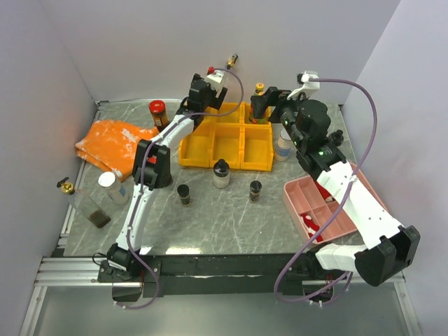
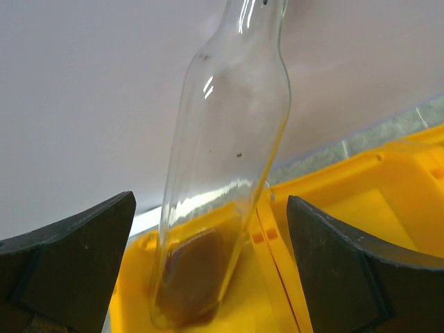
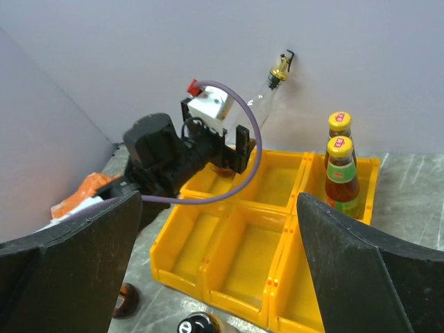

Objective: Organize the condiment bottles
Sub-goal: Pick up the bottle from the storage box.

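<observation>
Clear glass bottle with gold pourer (image 2: pixel 229 173) leans tilted in the back-left compartment of a yellow plastic divided bin (image 2: pixel 361 208). The left claw (image 2: pixel 208 208) is spread either side of it, untouching. The right claw (image 3: pixel 218 201) is spread wide, empty, above the grey table (image 1: pixel 224 217).

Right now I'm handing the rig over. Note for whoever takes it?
Left gripper: open, jaws either side of the tall clear bottle, not clamped. The bottle leans in the back-left slot of the bin.
Right gripper: open, empty, facing the bin.
Done: two yellow-cap bottles in the back-right slot.
To do, all on the table: red-cap jar, black-cap bottles, silver-cap jar, pale bottle, lying clear bottle.
</observation>
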